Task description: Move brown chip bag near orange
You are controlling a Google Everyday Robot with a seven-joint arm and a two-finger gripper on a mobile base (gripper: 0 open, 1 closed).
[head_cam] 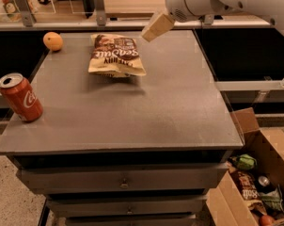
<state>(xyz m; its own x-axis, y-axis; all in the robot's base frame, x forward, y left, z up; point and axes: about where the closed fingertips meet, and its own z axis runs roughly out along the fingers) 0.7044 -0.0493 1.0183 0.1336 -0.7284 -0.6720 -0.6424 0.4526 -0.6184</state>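
The brown chip bag [116, 55] lies flat on the grey table [170, 112] in its back middle part, white script facing up, nothing holding it. The orange [53, 41] sits at the table's back left corner, a short gap to the left of the bag. My gripper [156, 27] hangs above the table's back edge, just right of the bag's top right corner and apart from it. The white arm [217, 1] reaches in from the upper right.
A red Coca-Cola can [20, 98] stands near the table's front left edge. A cardboard box [255, 182] with packets and clutter sits on the floor at the lower right. Drawers [123, 182] run under the tabletop. A railing [99, 18] runs behind the table.
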